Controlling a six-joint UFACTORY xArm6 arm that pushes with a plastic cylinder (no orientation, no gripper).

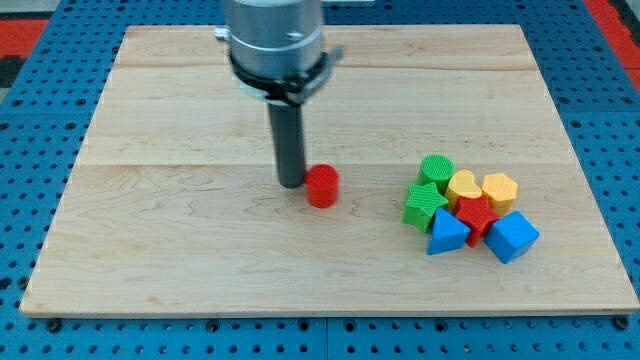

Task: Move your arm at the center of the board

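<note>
My tip (292,184) rests on the wooden board (180,230) a little left of the board's middle. A red cylinder block (322,186) stands right next to the tip, on its right, touching or nearly so. At the view's right lies a tight cluster: a green cylinder (436,169), a green star (426,204), a yellow heart (463,186), a yellow hexagon (499,190), a red star (477,215), a blue triangle (447,234) and a blue cube-like block (514,237).
The board lies on a blue pegboard table (30,150). The arm's grey housing (273,40) hangs over the board's upper middle.
</note>
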